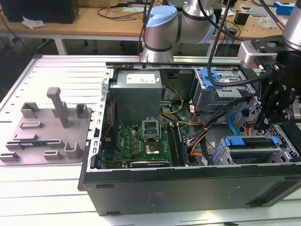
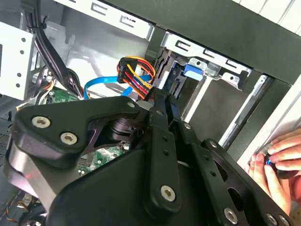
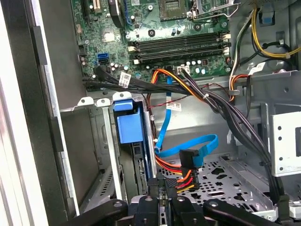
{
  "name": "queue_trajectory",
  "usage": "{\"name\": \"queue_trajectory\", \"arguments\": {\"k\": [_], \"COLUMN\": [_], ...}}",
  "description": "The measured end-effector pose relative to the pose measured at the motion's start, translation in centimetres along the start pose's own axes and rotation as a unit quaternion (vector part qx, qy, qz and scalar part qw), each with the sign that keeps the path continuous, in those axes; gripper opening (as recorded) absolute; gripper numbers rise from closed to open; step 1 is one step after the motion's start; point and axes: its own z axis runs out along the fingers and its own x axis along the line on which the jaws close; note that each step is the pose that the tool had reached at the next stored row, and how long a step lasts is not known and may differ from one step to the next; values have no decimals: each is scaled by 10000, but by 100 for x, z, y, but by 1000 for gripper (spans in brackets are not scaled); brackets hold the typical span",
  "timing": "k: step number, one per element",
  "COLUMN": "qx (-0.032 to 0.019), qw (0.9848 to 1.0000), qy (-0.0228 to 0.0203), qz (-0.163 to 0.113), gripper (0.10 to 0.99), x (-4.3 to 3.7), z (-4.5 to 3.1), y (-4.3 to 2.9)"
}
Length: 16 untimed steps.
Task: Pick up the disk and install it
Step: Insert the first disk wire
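**Disk on edge in the drive cage, gripper closed on it**

Exterior view: an open computer case (image 1: 188,188) lies on a slatted table (image 1: 47,197). The disk (image 1: 249,142) sits in a metal cage (image 1: 284,153) at the case's near corner on the exterior view's right. The black gripper (image 1: 261,120) reaches down to it from above. A grey fixture (image 1: 47,127) lies on the table right beside the case, toward the exterior view's left edge.

Second wrist view: the gripper (image 2: 164,106) is drawn narrow against the disk (image 2: 178,84) beside its blue bracket. A person's hands hold a small dark object beyond the case's outer edge.

First wrist view: the disk (image 3: 128,127) stands upright in the cage slot. The gripper (image 3: 163,200) clasps its near end, beside the coloured cables (image 3: 181,167). The circuit board (image 3: 155,28) lies beyond.
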Motion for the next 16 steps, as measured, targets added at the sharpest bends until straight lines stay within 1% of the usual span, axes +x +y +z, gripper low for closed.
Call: {"name": "queue_trajectory", "arguments": {"k": [3,4,5,7,8,9,11,14,15,16], "qx": [0,-4,-14,-37,-45,-54,-70,-72,-94,-135], "qw": [10000,10000,10000,9999,9999,9999,9999,9999,9999,9998], "qy": [0,-4,-18,-100,-128,-144,-146,-146,-143,-137], "qz": [-1,-1,1,9,12,14,15,14,13,13], "gripper": [169,169,169,169,169,169,169,169,169,169], "x": [9,24,54,109,130,148,160,161,160,159], "z": [0,1,3,7,7,8,9,10,17,24], "y": [-2,-12,-30,-60,-68,-74,-78,-79,-84,-90]}}
